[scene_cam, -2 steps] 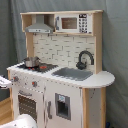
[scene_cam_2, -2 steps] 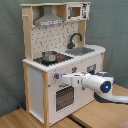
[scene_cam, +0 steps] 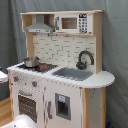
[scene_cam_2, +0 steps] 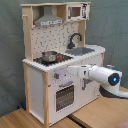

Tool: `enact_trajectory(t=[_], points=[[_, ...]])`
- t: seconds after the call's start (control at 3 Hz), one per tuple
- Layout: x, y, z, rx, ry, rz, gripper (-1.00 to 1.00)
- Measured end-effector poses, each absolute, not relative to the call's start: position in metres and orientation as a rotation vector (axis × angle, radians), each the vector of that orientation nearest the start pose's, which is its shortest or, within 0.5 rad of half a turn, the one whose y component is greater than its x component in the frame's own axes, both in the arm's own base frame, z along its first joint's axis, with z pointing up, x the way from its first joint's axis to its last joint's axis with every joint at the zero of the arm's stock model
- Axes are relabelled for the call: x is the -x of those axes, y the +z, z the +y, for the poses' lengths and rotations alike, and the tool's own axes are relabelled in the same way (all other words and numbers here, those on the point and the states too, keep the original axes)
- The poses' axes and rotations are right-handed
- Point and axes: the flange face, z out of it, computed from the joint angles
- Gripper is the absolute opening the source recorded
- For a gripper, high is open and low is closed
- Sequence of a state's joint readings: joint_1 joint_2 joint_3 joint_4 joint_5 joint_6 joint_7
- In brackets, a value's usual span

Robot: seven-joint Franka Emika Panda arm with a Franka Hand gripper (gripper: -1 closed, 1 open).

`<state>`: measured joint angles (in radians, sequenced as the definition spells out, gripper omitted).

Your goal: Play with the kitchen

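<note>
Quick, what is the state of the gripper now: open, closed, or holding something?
Gripper: cannot be told; its tip is at the kitchen's front panel.

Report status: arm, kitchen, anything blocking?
Gripper at the kitchen front, by the knobs; fingers unclear. Pot on stovetop, oven door shut. Nothing blocking.

Kitchen (scene_cam: 60, 75) (scene_cam_2: 57, 65): light wood, white panels | upright | oven door shut | grey sink, black faucet, grey hood | both exterior views.
</note>
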<state>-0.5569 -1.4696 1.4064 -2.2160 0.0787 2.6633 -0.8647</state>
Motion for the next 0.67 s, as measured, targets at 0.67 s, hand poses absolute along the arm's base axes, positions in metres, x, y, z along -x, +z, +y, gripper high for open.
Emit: enact_trajectory(t=[0.67], points=[[-0.228, 0.535, 0.481, -1.09, 0.758, 1.312, 1.0]])
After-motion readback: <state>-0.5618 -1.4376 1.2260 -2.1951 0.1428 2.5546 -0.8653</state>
